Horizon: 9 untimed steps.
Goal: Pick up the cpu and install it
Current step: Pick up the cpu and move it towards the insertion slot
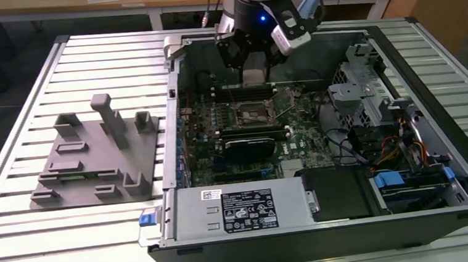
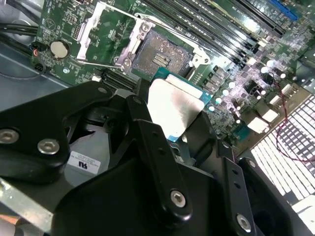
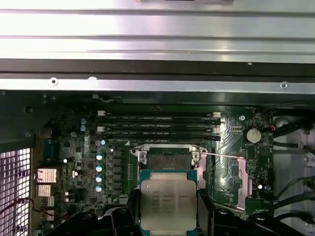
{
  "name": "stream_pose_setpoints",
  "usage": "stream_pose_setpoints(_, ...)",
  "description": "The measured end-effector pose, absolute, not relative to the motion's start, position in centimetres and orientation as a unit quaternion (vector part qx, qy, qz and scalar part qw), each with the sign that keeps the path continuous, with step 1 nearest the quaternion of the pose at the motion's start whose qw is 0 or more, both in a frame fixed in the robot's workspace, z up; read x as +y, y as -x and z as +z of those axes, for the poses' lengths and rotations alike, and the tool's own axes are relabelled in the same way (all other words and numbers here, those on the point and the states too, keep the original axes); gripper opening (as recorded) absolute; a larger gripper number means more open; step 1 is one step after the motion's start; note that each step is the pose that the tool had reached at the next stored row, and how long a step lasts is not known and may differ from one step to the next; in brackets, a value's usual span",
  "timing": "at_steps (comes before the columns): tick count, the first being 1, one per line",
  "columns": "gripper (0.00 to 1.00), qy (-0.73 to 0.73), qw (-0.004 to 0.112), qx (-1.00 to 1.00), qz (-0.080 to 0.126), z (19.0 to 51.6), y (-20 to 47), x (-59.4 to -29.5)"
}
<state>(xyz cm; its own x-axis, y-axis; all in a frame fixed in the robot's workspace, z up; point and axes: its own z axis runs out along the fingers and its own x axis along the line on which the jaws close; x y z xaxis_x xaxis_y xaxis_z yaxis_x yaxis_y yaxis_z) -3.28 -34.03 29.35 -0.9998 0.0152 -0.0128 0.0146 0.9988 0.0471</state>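
The cpu (image 3: 168, 202) is clamped edge to edge in the black gripper (image 3: 168, 220), held in the air just short of the open socket (image 3: 169, 158) on the green motherboard (image 3: 74, 147), inside the opened computer case (image 1: 225, 246) on the slatted table (image 1: 27, 244).

The exterior view overlooks the whole computer case (image 1: 324, 239); both wrist views closely share its socket (image 2: 160, 54) (image 3: 170, 158).
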Motion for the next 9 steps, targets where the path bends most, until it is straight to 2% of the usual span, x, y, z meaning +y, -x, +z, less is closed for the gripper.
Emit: stream_pose_setpoints(9, 0.54, -0.008, 0.007, 1.0, 0.024, 27.7, 2.9, -34.0)
